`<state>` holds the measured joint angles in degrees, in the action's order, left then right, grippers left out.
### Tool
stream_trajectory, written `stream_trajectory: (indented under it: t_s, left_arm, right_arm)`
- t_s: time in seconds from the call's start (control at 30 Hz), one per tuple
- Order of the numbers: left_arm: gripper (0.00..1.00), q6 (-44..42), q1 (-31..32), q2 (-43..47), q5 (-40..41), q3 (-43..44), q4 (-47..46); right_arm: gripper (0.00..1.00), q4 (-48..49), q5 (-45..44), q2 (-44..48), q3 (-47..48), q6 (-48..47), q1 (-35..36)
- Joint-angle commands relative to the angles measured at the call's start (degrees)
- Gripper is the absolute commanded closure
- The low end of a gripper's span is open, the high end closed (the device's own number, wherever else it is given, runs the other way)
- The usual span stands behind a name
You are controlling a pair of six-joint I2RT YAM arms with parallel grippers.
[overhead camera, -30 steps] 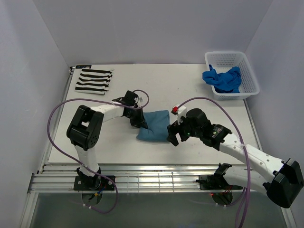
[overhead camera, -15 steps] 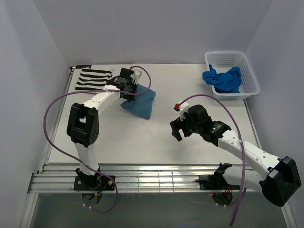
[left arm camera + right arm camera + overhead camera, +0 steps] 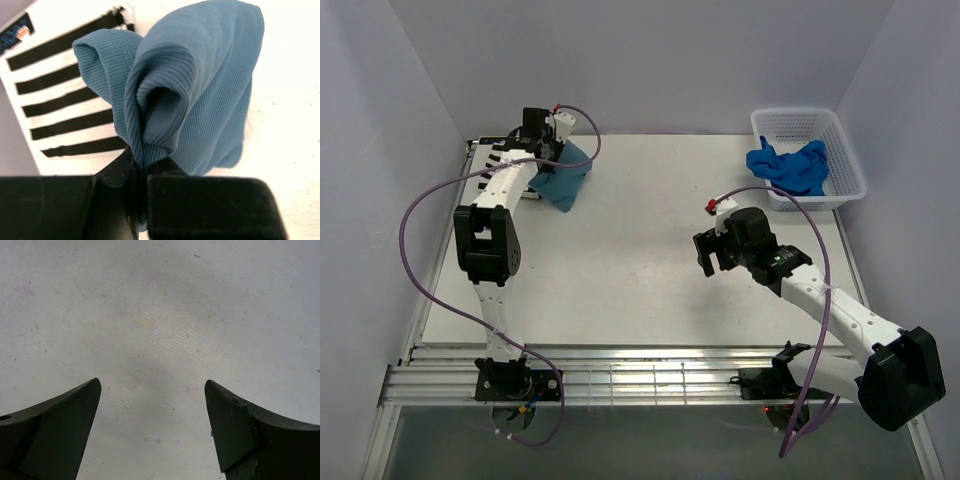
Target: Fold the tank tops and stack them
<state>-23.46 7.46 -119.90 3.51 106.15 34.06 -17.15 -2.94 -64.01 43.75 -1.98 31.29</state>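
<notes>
Left gripper jaws clamped on a bunched fold of the teal tank top, cloth hanging just beside the folded striped tank top, right gripper jaws wide apart above the table well away from it, royal blue tank top farther off in the basket

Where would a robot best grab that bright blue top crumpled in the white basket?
Probably pinch the bunch of the bright blue top raised at the left rim of the basket, coming down from above: the walls block a sideways approach, and that fold gives cloth to close on.
</notes>
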Motion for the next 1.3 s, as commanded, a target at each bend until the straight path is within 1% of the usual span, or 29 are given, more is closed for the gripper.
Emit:
stream_trajectory:
  t_s: [0.0, 0.23, 0.47, 0.53, 0.6, 0.8, 0.97, 1.03, 1.27]
  left_arm:
    - [1.00, -4.84, -1.13, 0.54, -0.87, 6.42, -0.32]
    - [1.00, -5.46, -1.84, 1.85, -0.08, 10.39, 1.17]
    - [1.00, -4.40, -3.33, 4.58, 0.10, 11.36, 2.15]
    - [1.00, -3.96, -3.77, 4.93, -0.17, 11.62, 2.58]
    - [1.00, -3.43, -4.47, 5.46, -1.22, 11.63, 2.76]
    - [1.00, -1.68, -5.44, 6.08, -3.33, 14.61, 4.43]
    - [1.00, -1.23, -5.62, 7.56, -3.42, 14.00, 5.13]
    - [1.00, -1.23, -5.62, 8.18, -5.16, 13.47, 5.22]
    - [1.00, -1.94, -6.14, 8.45, -4.39, 13.30, 5.14]
  right_arm:
    - [0.10, 3.43, -1.02, 0.99, 1.17, -0.40, -1.40]
    - [0.10, 5.02, 1.27, -0.15, 0.55, 0.04, -3.25]
    - [0.10, 6.25, 2.32, 0.73, -0.06, 0.48, -4.04]
    - [0.10, 6.42, 2.32, 0.90, -0.07, 0.48, -4.22]
    - [0.10, 6.51, 4.17, 0.73, -0.15, 0.48, -4.30]
    - [0.10, 6.95, 5.14, -0.33, -0.07, 0.92, -4.74]
    - [0.10, 7.13, 5.75, -0.15, -0.24, 1.19, -5.01]
    - [0.10, 7.13, 5.84, -0.33, -0.33, 1.19, -5.01]
    - [0.10, 7.13, 6.37, -0.33, -0.42, 1.27, -5.10]
